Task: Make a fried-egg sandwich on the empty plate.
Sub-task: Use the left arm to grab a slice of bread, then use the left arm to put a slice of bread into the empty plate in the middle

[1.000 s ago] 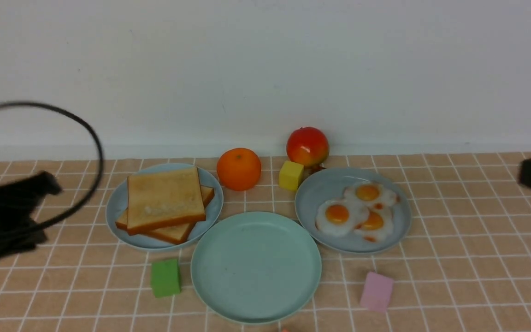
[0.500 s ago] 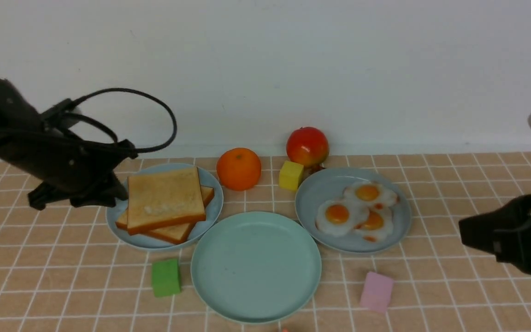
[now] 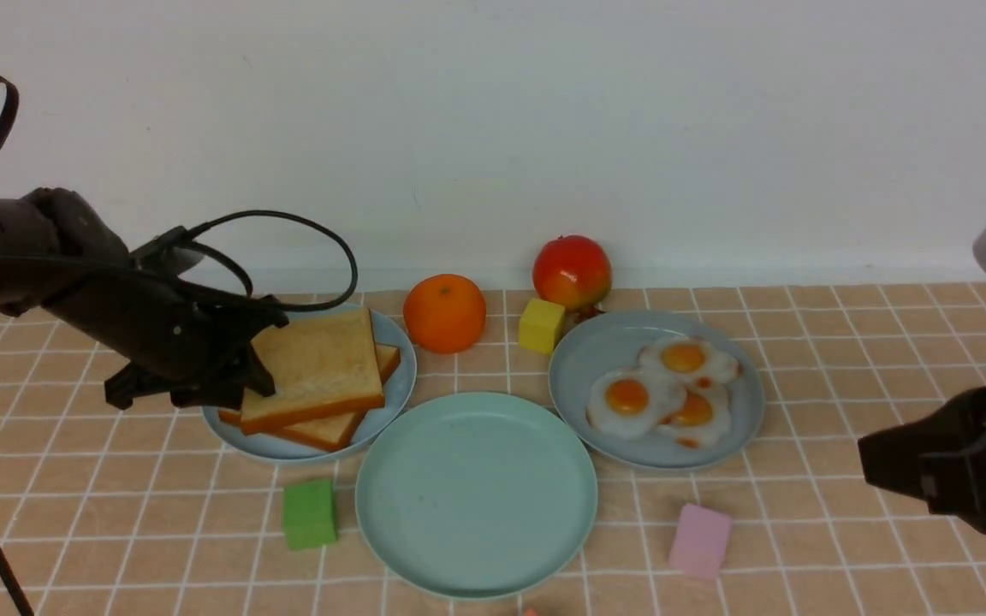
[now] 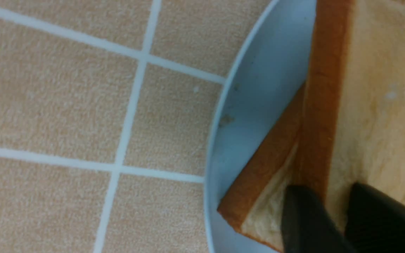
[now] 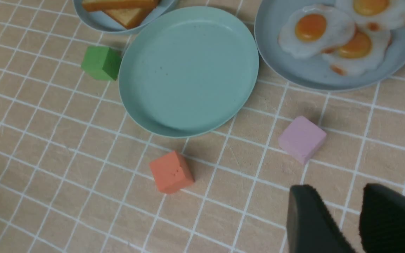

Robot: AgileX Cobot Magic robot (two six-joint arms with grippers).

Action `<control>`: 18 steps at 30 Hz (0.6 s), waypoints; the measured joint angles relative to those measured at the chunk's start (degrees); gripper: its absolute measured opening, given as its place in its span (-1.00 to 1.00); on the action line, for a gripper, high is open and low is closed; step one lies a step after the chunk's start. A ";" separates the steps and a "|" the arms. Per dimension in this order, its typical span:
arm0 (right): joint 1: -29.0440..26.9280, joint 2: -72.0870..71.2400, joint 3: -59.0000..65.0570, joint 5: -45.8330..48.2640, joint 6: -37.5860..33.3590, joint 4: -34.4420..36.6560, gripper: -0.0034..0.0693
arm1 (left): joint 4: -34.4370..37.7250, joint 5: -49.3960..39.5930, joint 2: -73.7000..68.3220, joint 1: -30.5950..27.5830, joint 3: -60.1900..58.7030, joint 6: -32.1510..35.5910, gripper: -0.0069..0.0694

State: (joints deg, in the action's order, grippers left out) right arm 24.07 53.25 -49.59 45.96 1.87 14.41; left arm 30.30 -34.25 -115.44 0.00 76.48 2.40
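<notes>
Peach-tiled tabletop (image 3: 844, 342) carries the round mint-green plastic plate (image 3: 476, 496) near centre, bare, so nothing is assembled yet. Far left of it, the left gripper (image 3: 258, 376) pinches the top golden toy toast slice (image 3: 317, 364) by its left edge. The glossy toy fried eggs (image 3: 630, 398) lie untouched far right, and the right gripper (image 5: 338, 188) hovers agape, empty.

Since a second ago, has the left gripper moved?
Yes. The left gripper has swung right from the frame's left edge to the pale blue plate, fingers straddling the top slice.
</notes>
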 joint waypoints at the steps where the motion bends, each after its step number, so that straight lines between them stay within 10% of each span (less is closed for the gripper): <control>1: 0.00 0.00 -0.04 0.17 0.00 0.00 -0.25 | 0.01 -0.15 0.12 0.00 0.00 0.37 -0.52; 18: 0.00 0.00 -0.04 0.51 -0.06 -1.08 -0.25 | 6.23 -10.49 16.41 7.97 -3.43 5.61 -0.78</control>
State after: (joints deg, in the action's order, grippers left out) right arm 24.07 53.25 -49.64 46.47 1.82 13.33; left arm 36.53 -44.74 -99.03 7.97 73.06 8.01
